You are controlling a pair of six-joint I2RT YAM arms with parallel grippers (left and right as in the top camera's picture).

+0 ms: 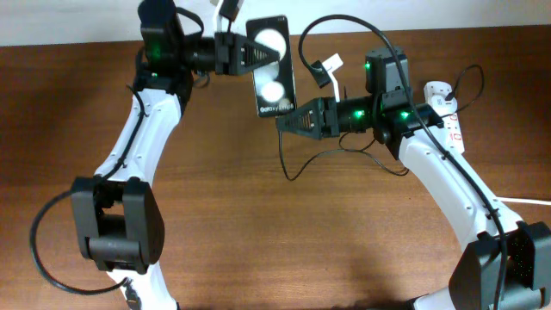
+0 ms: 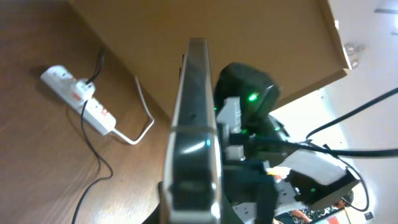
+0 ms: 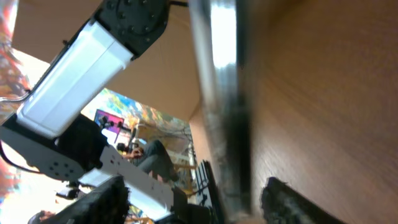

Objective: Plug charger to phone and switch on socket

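**Overhead.**
- Phone point(image 1: 274, 69): held clear of the counter point(image 1: 258, 224). The left gripper point(image 1: 248, 53) is clenched on one long edge near the unlettered end. The long axis runs crosswise to the reach of both grippers.
- Right gripper point(image 1: 282, 121): its tips are just at the phone's lettered end, approaching from the side opposite the left gripper.
- Charger point(image 1: 291, 172): a thin black cable looping just below and behind the right gripper. Its tip is hidden at the phone's end, so it cannot be told whether it is seated.
- Socket point(image 1: 453, 127): on the counter well behind the right gripper, beside that arm's forearm and far from the left gripper. The right arm is the nearer.

**Left wrist.**
- Phone point(image 2: 198, 124): edge-on, standing straight out ahead of the gripper.
- Socket point(image 2: 78, 99): far off to one side, with the charger point(image 2: 93, 155) trailing from it across the counter.

**Right wrist (blurred).**
- Phone point(image 3: 217, 93): its edge runs straight ahead between the fingers point(image 3: 289, 199).
- The fingers stand wide apart, so the gripper is released and holds nothing that can be seen. No connector shows.

**Judgement.** If the tip is in, the switch lies behind the right gripper, so that arm would have to draw back toward it.
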